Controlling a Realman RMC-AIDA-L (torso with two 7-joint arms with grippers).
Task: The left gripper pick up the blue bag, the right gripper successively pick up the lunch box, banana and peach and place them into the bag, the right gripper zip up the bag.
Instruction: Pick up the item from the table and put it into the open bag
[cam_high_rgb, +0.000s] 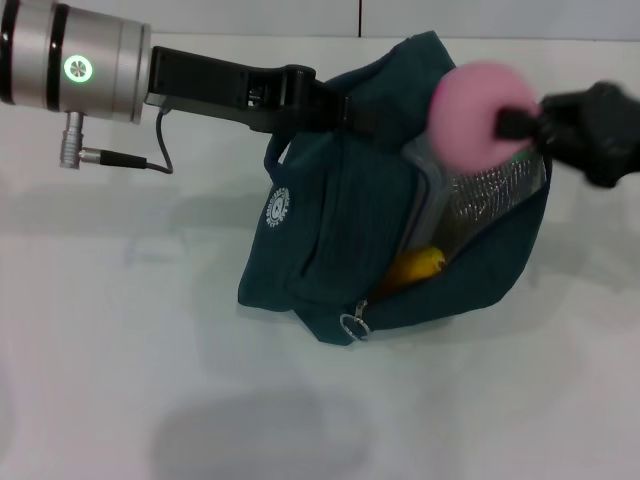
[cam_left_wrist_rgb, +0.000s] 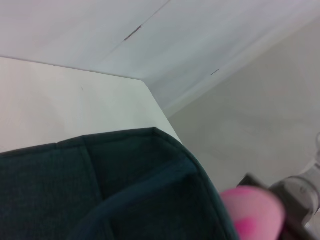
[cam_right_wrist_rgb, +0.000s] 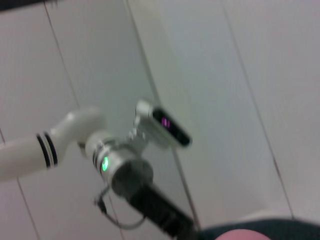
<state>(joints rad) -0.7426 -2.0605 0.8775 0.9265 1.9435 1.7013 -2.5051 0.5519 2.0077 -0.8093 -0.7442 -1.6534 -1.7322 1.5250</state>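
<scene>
Holding the blue bag up by its handle with my left gripper, jaws clamped, so its mouth gapes while my right gripper, jaws pinching the peach, hovers it over the opening, banana already inside.

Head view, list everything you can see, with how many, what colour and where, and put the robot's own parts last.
blue bag: one, dark teal, middle of the table, unzipped, foil lining showing, top held up by the left gripper
banana: one, yellow, inside the bag, partly hidden
peach: one, pink, above the bag's opening, held by the right gripper
zipper ring pull: one, silver, at the bag's lower front edge
table: one, white, under the bag
left gripper: one, black with a silver cylinder, clamped on the bag's top
right gripper: one, black, at the right, gripping the peach
</scene>
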